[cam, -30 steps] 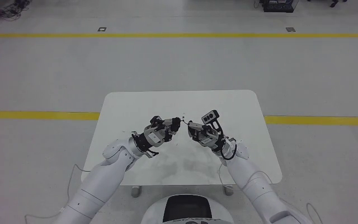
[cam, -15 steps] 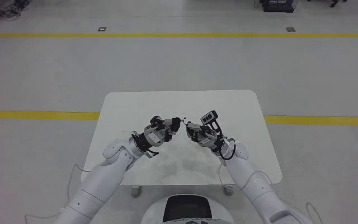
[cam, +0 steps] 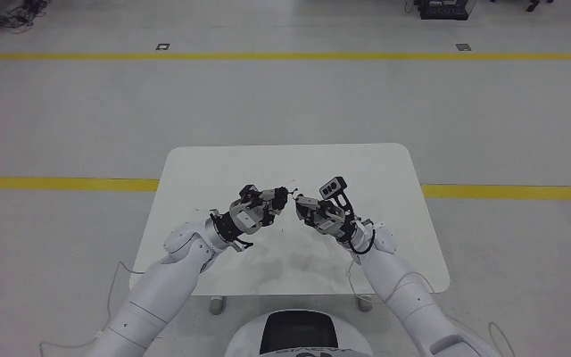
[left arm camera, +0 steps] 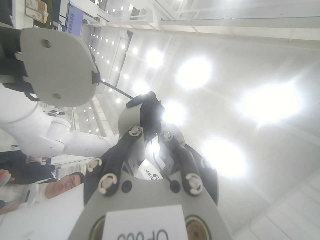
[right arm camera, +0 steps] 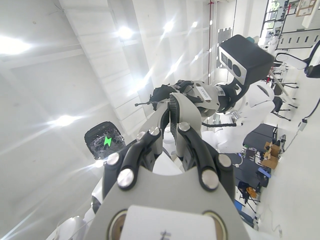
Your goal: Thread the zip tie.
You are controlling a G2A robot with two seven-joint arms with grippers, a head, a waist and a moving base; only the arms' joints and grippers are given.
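The right end effector has its two fingers pinched narrow on the one black zip tie, whose short end sticks out from the tips toward the left of the frame. The left end effector is also drawn narrow, with a thin black strand curving between its fingers. In the top view the two end effectors meet almost tip to tip at mid-frame, over the one white bench.
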